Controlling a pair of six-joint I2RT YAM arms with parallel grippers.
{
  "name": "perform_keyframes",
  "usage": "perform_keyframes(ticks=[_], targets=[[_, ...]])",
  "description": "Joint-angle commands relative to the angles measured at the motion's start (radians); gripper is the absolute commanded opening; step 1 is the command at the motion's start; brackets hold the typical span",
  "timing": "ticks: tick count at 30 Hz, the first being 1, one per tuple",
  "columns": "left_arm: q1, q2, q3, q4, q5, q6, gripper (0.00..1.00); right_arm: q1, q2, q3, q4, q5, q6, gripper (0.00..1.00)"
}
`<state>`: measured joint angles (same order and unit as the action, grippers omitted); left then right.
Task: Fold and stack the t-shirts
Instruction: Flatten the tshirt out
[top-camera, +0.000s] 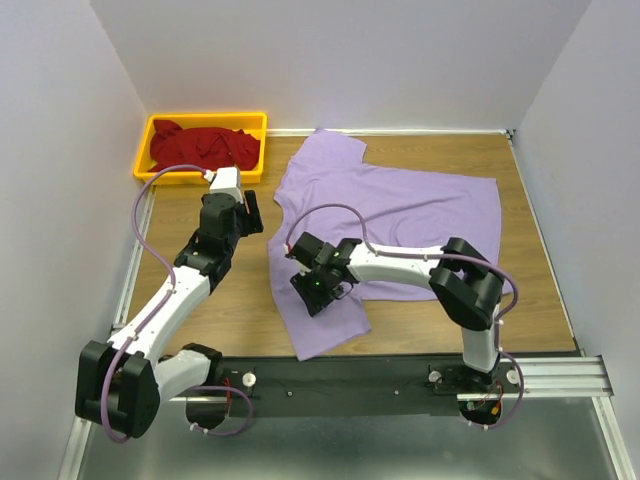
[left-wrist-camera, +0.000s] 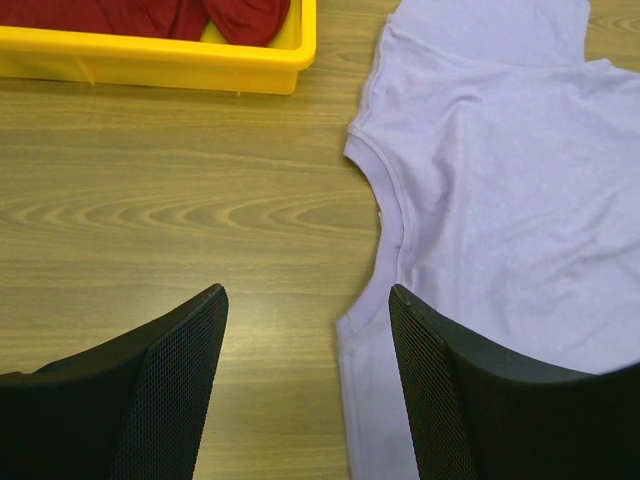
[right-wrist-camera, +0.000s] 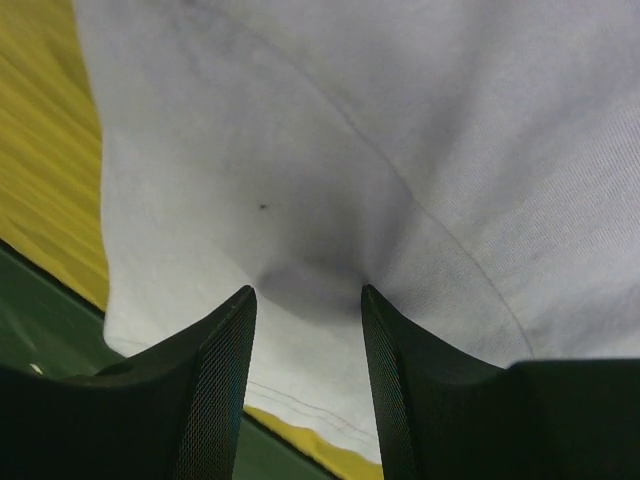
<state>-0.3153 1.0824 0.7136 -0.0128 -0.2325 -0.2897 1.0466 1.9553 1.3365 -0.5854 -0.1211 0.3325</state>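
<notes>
A light lavender t-shirt (top-camera: 400, 210) lies spread on the wooden table, its neckline at the left edge (left-wrist-camera: 385, 200). A dark red t-shirt (top-camera: 200, 145) sits bunched in the yellow bin (top-camera: 200, 120) at the back left. My left gripper (top-camera: 245, 205) hovers open over bare wood just left of the lavender shirt's collar (left-wrist-camera: 305, 295), with nothing between its fingers. My right gripper (top-camera: 318, 285) is down on the shirt's near-left part. Its jaws stand apart with both tips pressed into the cloth (right-wrist-camera: 308, 292), which puckers between them.
The yellow bin's (left-wrist-camera: 150, 60) near wall lies ahead of the left gripper. White walls close in the table on three sides. A black rail (top-camera: 400, 375) runs along the near edge by the arm bases. Bare wood (top-camera: 530, 270) shows right of the shirt.
</notes>
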Motion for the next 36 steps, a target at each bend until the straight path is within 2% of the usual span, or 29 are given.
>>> perform_keyframes(ticks=[1, 7, 10, 13, 17, 19, 23, 26, 29, 32, 36], targets=[[-0.001, 0.017, 0.04, -0.029, 0.002, -0.005, 0.73, 0.016, -0.042, -0.094, -0.172, -0.012, 0.008, 0.54], [-0.001, 0.024, 0.041, -0.03, 0.009, -0.005, 0.73, 0.016, -0.093, -0.011, -0.191, -0.015, -0.026, 0.54], [-0.001, 0.025, 0.04, -0.029, 0.01, 0.0, 0.73, 0.012, -0.121, 0.047, -0.191, 0.093, -0.023, 0.54], [-0.001, 0.033, 0.038, -0.024, 0.039, 0.003, 0.73, -0.049, -0.153, 0.072, -0.191, 0.219, -0.015, 0.54], [-0.011, 0.08, 0.047, -0.016, 0.168, 0.011, 0.73, -0.26, -0.202, 0.052, -0.18, 0.317, 0.011, 0.54], [-0.022, 0.117, 0.052, -0.019, 0.202, 0.015, 0.73, -0.322, -0.234, 0.032, -0.18, 0.342, 0.02, 0.55], [-0.062, 0.178, 0.079, -0.048, 0.283, 0.006, 0.73, -0.46, -0.334, -0.084, -0.171, 0.31, 0.091, 0.55], [-0.123, 0.24, 0.121, -0.142, 0.355, -0.005, 0.73, -0.546, -0.43, -0.212, -0.148, 0.288, 0.154, 0.57], [-0.195, 0.293, 0.168, -0.206, 0.372, -0.003, 0.73, -0.62, -0.524, -0.331, -0.107, 0.261, 0.201, 0.59], [-0.238, 0.362, 0.199, -0.307, 0.36, 0.015, 0.72, -0.771, -0.613, -0.422, -0.059, 0.255, 0.238, 0.63], [-0.245, 0.453, 0.193, -0.36, 0.367, 0.02, 0.7, -0.963, -0.682, -0.497, 0.005, 0.207, 0.255, 0.63]])
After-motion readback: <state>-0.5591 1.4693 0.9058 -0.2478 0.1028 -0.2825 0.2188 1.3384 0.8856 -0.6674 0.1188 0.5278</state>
